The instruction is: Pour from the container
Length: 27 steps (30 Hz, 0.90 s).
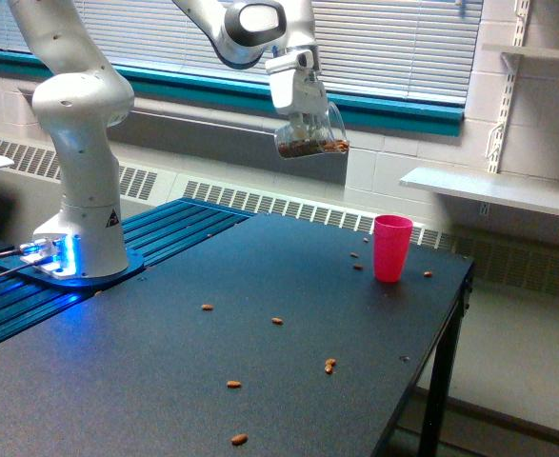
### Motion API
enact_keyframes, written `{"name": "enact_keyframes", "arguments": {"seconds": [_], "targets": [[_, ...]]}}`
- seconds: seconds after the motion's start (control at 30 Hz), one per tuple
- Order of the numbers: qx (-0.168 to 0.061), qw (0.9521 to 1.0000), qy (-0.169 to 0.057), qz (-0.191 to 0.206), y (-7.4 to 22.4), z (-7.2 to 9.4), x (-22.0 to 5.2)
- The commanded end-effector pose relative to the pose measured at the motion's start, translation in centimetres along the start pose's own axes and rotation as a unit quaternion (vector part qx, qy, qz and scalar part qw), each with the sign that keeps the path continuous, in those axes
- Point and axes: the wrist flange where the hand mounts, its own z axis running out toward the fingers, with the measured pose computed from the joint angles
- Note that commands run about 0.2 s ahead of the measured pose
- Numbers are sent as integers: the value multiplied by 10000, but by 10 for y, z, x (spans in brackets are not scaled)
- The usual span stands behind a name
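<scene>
In the exterior view my gripper [305,122] is shut on the container [314,136], a clear plastic cup held high in the air and tilted a little, with brown nuts lying in its bottom. It hangs well above the black table [165,381], up and to the left of the pink cup [391,248]. The pink cup stands upright near the table's far right corner. What is inside the pink cup is hidden.
Several brown nuts lie scattered on the table, such as one [329,365] in the middle and some [356,266] beside the pink cup. The arm's white base [79,219] stands at the left on blue slats. The table's right edge [441,352] drops off.
</scene>
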Motion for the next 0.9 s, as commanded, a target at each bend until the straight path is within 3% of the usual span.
{"name": "enact_keyframes", "arguments": {"seconds": [0.03,0.6,0.9], "targets": [[36,9998,-38,-211,-7,3,1],[117,9975,-288,-630,-36,31,13],[-76,9945,-585,-863,-48,54,8]]}}
